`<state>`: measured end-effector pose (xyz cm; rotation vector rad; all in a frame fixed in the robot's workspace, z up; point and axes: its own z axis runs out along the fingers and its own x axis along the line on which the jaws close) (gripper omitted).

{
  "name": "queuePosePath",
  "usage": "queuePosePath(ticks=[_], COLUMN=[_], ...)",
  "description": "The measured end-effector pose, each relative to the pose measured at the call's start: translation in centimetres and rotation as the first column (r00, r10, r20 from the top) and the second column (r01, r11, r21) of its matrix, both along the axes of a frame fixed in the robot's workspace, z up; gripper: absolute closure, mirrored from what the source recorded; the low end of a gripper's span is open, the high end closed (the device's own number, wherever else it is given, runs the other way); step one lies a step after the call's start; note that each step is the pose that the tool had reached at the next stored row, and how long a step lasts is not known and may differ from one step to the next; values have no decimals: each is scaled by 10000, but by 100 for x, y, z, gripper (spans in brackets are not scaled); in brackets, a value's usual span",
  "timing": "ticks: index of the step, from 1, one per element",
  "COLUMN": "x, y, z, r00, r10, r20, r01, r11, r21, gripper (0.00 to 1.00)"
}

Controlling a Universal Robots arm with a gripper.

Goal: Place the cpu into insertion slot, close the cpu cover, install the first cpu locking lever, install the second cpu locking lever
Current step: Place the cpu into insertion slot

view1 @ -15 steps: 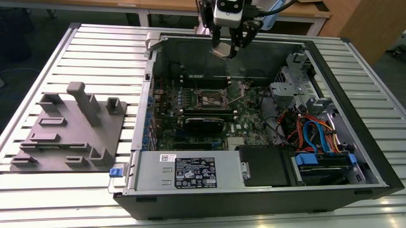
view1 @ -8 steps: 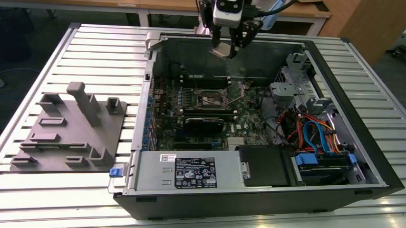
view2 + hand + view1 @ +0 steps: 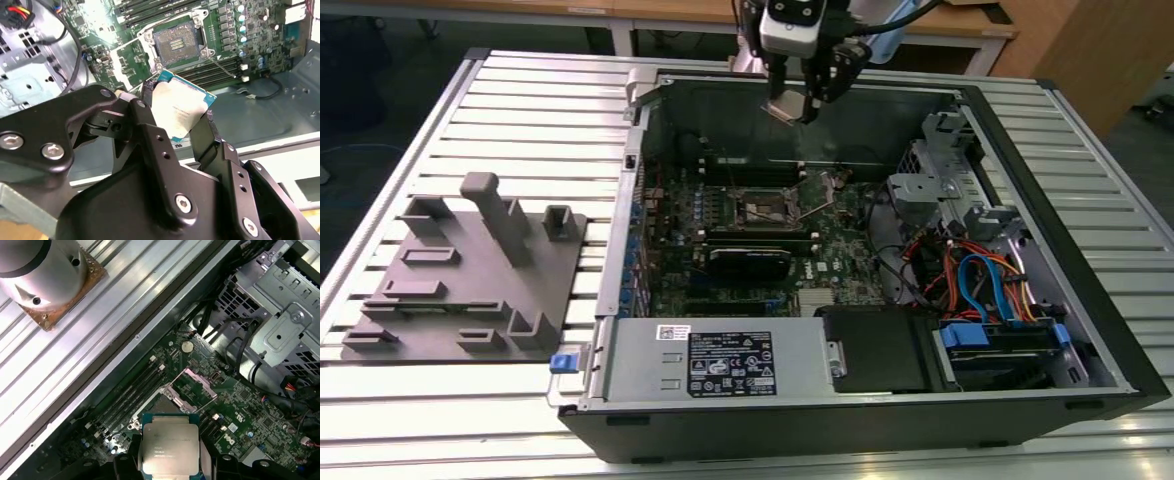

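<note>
Exterior view: the tool (image 3: 798,104) hangs over the far edge of the open computer case (image 3: 1067,190), which lies on the slatted counter (image 3: 520,110). Its fingers are pinching the cpu (image 3: 184,107) by two opposite edges, clear of the board, with its pale metal top showing in both wrist views. The insertion slot (image 3: 177,42) lies bare below, its dark centre exposed. The cpu cover (image 3: 194,374) stands swung open beside it. A grey fixture (image 3: 454,290) rests on the counter beside the case, on the exterior view's left.

cpu (image 3: 167,447) in tool (image 3: 798,102) above case (image 3: 854,425); insertion slot (image 3: 766,209) on board (image 3: 841,270) inside (well below cpu); fixture plate (image 3: 454,300) beside case
</note>
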<state>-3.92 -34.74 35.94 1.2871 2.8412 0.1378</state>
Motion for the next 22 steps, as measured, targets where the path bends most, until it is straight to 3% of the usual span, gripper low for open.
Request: queuePosePath(ticks=[4, 5, 8, 22], x=[0, 0, 0, 0], y=[0, 0, 0, 0], z=[-1, -1, -1, -1], r00=[9980, 9952, 9898, 9881], r10=[-629, -978, -1423, -1535], r20=[0, 0, 1, 1], r01=[629, 978, 1423, 1535], r11=[9980, 9952, 9898, 9881], r21=[-6, -9, -12, -12], gripper=[46, 46, 46, 46])
